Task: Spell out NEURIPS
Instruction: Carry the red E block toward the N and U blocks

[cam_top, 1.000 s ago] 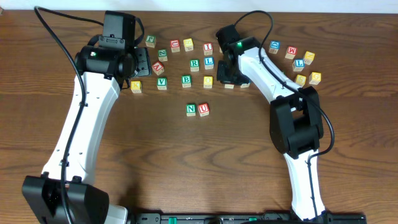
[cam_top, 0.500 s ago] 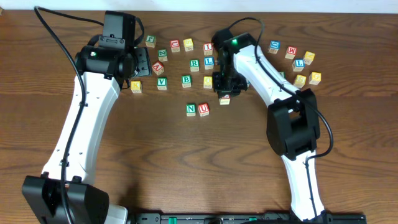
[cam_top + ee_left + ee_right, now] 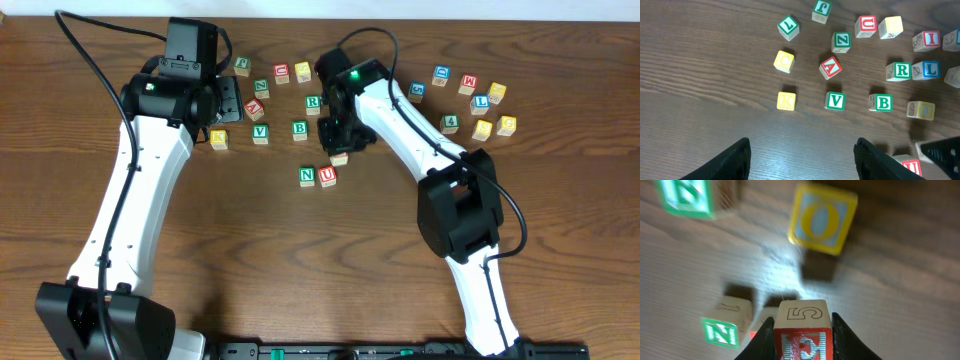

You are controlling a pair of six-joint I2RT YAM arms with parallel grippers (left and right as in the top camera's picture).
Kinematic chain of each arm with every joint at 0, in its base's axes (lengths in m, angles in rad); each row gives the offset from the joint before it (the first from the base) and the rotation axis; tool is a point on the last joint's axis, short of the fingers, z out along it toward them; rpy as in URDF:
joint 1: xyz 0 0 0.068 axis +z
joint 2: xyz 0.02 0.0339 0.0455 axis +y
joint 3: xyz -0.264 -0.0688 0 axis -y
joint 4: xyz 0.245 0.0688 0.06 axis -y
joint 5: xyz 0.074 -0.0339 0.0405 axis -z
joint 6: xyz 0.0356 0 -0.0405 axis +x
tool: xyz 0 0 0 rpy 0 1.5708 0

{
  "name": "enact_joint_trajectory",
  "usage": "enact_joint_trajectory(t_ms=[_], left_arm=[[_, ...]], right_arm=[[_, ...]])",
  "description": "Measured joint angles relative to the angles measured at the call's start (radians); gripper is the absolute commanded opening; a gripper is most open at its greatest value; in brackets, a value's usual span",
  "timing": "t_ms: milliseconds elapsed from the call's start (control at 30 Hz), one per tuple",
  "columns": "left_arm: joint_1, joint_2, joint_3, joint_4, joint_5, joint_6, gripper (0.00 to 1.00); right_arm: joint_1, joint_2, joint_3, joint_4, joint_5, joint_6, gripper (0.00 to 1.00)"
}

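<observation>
Nearest the robot's bases, on the brown wooden surface [image 3: 250,250], the green N cube [image 3: 307,176] and the red U cube [image 3: 327,176] sat side by side and close together, with the N on the left. Just beyond the U and slightly to its right, the right tool [image 3: 339,140] pointed down with its jaws narrowed onto the red E cube [image 3: 802,344]. The right wrist view showed a finger against each side of that cube, a 5 on a side face and the E turned toward the camera. Whether the cube rested on the wood or hung above it could not be told. Past it lay the yellow O cube [image 3: 822,224], blurred. Farther out ran a loose row of the yellow K cube [image 3: 218,138], the green V cube [image 3: 260,131] and the green B cube [image 3: 300,129], each apart from the next. Beyond that row stood the red A cube [image 3: 254,108] and the green R cube [image 3: 313,101], the R close beside the right arm. The red I cube [image 3: 926,40] lay farther still, seen only from the left wrist. The left tool [image 3: 805,160] hung over the K and V end of the row with its jaws wide and nothing between them
</observation>
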Motion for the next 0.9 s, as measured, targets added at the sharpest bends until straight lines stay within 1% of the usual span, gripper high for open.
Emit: enact_joint_trajectory(t_ms=[233, 367, 600, 733, 900], left_arm=[[0.0, 0.0, 0.0, 0.0, 0.0, 0.0, 0.65], [0.0, 0.0, 0.0, 0.0, 0.0, 0.0, 0.65], [0.0, 0.0, 0.0, 0.0, 0.0, 0.0, 0.65], [0.0, 0.0, 0.0, 0.0, 0.0, 0.0, 0.65], [0.0, 0.0, 0.0, 0.0, 0.0, 0.0, 0.65]], right_arm=[[0.006, 0.0, 0.025, 0.06, 0.001, -0.006, 0.24], [0.038, 0.0, 0.025, 0.09, 0.001, -0.006, 0.24], [0.109, 0.0, 0.025, 0.107, 0.009, -0.005, 0.24], [0.119, 0.0, 0.025, 0.117, 0.029, -0.002, 0.24], [0.119, 0.0, 0.021, 0.123, 0.065, 0.036, 0.26]])
